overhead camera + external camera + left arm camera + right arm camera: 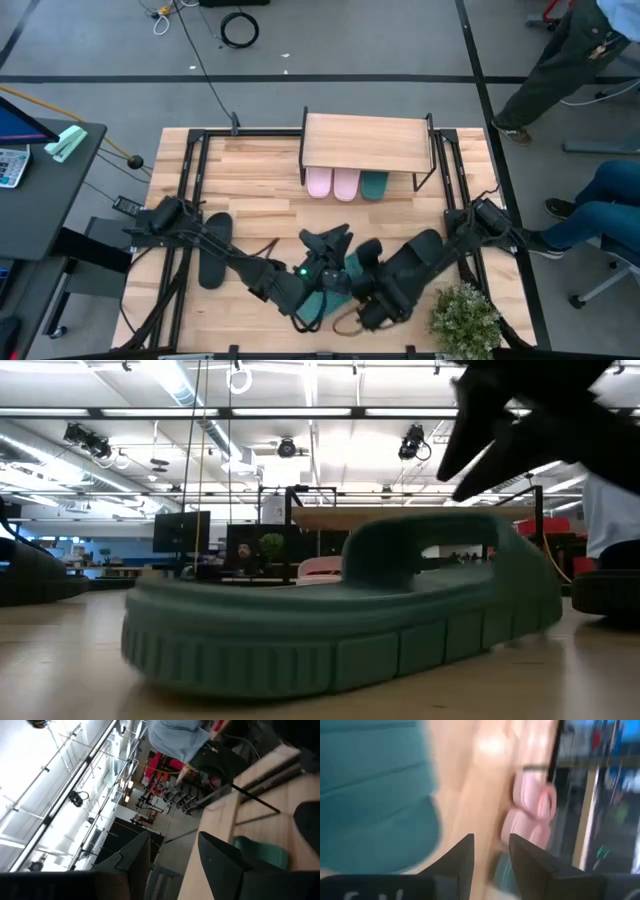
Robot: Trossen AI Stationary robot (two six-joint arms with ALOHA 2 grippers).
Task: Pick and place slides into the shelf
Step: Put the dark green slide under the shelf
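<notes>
On the bench, a light wooden top with black rails along its edges, the following is catalogued, each item placed relative to the shelf.

Shelf: light plank top on a thin black frame, set at the far middle of the bench.

Left arm: reaches in from the bench's left side toward the near middle, well in front of the shelf. The left tool is seen with its two dark fingers parted and nothing between them in the left wrist view.

Right arm: reaches in from the right side, meeting the left arm in front of the shelf. The right tool is seen with a narrow gap between its fingers and nothing gripped; the teal slide and the pink pair show beyond it.

Potted plant: at the near right corner, well apart from the shelf.

Teal slide: lying flat on the bench in front of the shelf, beneath the two arms, sole down, strap upright.

Black slide: on the bench to the front left of the shelf, beside the left arm.

Pink slides: two side by side under the shelf's plank, toes projecting forward.

Second teal slide: under the plank, just beside the pink pair on their right.
</notes>
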